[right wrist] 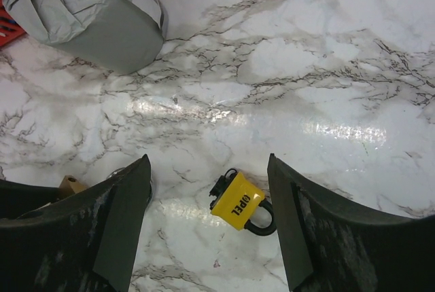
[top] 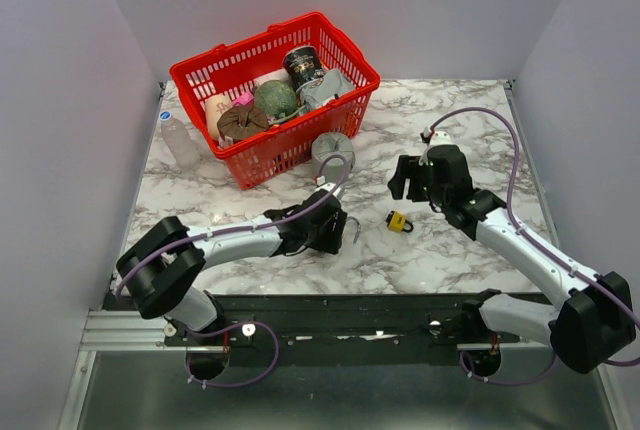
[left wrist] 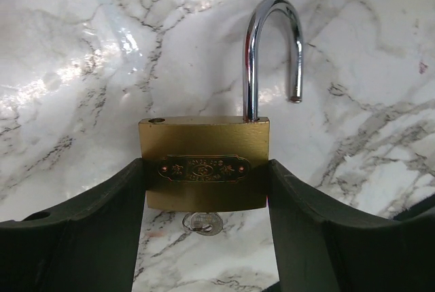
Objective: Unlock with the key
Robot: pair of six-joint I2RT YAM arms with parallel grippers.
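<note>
Open-shackled brass padlock (left wrist: 204, 142) pinched in the left claw (left wrist: 204, 173), key (left wrist: 202, 223) underneath; right claw (right wrist: 208, 164) spread.

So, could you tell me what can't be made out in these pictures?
Key: left wrist view, blade hidden inside the brass padlock.
Its plate lettering: same view, too small to read.
Yellow padlock: right wrist view, locked or not unclear at this angle.
Grey roll: same view, cut off at the top-left corner.

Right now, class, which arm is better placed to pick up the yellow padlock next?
Right. The right fingers are open and aimed at the yellow padlock; the left fingers grip the brass padlock, its shackle already open.
</note>
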